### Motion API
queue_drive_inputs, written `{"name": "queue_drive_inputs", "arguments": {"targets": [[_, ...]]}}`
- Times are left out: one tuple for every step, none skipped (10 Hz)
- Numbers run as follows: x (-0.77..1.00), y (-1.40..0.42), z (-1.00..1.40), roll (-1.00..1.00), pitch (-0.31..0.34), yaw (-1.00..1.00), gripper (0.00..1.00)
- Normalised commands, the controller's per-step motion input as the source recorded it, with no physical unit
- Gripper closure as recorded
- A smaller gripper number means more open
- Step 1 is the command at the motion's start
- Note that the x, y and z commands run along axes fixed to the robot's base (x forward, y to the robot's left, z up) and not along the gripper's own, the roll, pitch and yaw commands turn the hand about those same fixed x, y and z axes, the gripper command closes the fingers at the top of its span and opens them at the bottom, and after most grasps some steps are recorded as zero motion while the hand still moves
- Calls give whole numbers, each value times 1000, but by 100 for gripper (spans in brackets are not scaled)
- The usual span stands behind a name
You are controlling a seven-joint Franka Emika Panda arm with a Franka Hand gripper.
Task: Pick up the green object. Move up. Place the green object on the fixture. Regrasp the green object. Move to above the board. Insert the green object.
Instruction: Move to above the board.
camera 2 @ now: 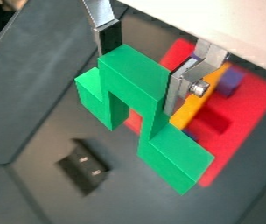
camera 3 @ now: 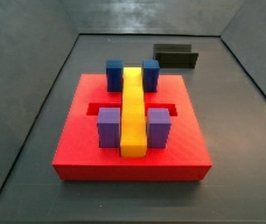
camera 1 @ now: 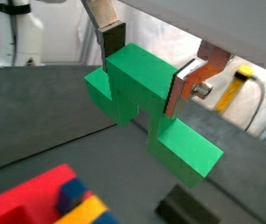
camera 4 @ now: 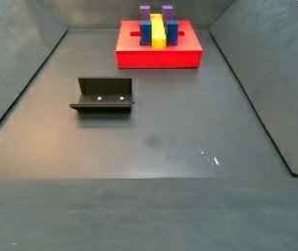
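Pinching green object (camera 1: 142,96) by taller middle block, claw (camera 1: 145,80) hangs high above floor; fixture (camera 2: 87,167) well below.

Readable text: none in any view.
Green object (camera 1: 142,87): plain faces, no label or number (both wrist views agree, and its surfaces fill much of each picture).
Gripper (camera 1: 147,74): bare silver finger plates closed against the green object, no brand or marking to be read.
Board (camera 3: 88,149): smooth red sides and top, no print.
Yellow bar (camera 3: 133,109): unmarked.
Blue blocks (camera 3: 115,74): unmarked.
Purple blocks (camera 3: 108,127): unmarked.
Fixture (camera 4: 103,96): dark, two small pale dots on its flat base (too small to tell if they are more than fasteners), no lettering.
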Motion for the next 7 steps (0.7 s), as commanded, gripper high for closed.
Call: {"name": "queue_drive_inputs", "arguments": {"targets": [[-187,-167,28,-1000,53,-5,100],[-130,-94,36,-1000,36,-2,100],[-121,-33,9,-1000,19,2,100],[-102,27,13,-1000,-9,6,100],[-96,30,9,-882,-29,-1,100],[-83,33,1,-564,-48,1,100],[-62,17,3,-376,-48,-4,100]]}}
